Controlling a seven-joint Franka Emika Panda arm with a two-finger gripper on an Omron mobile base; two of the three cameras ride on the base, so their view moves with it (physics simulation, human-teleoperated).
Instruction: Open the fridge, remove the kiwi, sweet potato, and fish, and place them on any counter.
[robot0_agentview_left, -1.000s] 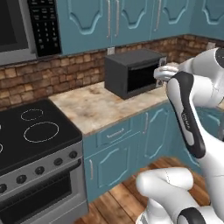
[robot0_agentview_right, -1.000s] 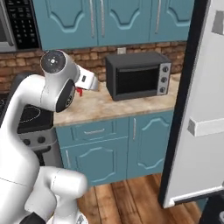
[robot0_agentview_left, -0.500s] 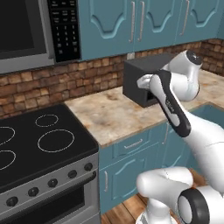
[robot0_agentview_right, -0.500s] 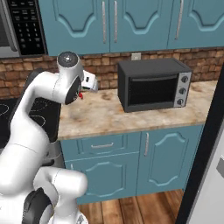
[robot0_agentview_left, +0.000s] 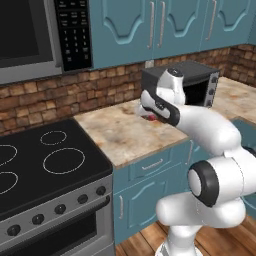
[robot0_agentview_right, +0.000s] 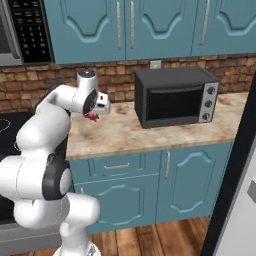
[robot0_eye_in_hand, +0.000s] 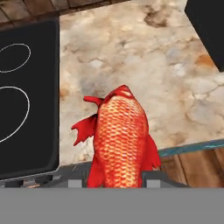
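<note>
My gripper (robot0_eye_in_hand: 116, 179) is shut on the fish (robot0_eye_in_hand: 120, 140), a bright red scaly fish whose fins and tail stick out past the fingers. In the base views the gripper (robot0_agentview_right: 97, 112) hangs just above the beige marbled counter (robot0_agentview_right: 130, 132), between the stovetop and the black countertop oven, and the fish (robot0_agentview_left: 150, 118) shows as a red patch under the hand (robot0_agentview_left: 149, 112). Below the fish lies the counter (robot0_eye_in_hand: 144, 57) near its front edge. The fridge (robot0_agentview_right: 242, 210) shows as an open door edge at the far right. The kiwi and sweet potato are out of view.
A black countertop oven (robot0_agentview_right: 175, 97) stands on the counter right of the gripper. The black stovetop (robot0_agentview_left: 40, 165) lies to the left, with a built-in microwave (robot0_agentview_left: 30, 35) above it. Teal wall cabinets (robot0_agentview_right: 125, 25) hang over the counter, and a brick backsplash runs behind.
Both base views have swung, so the base has moved: the stove came further into view and the fridge door slid to the right edge. The gripper has kept hold of the fish throughout.
</note>
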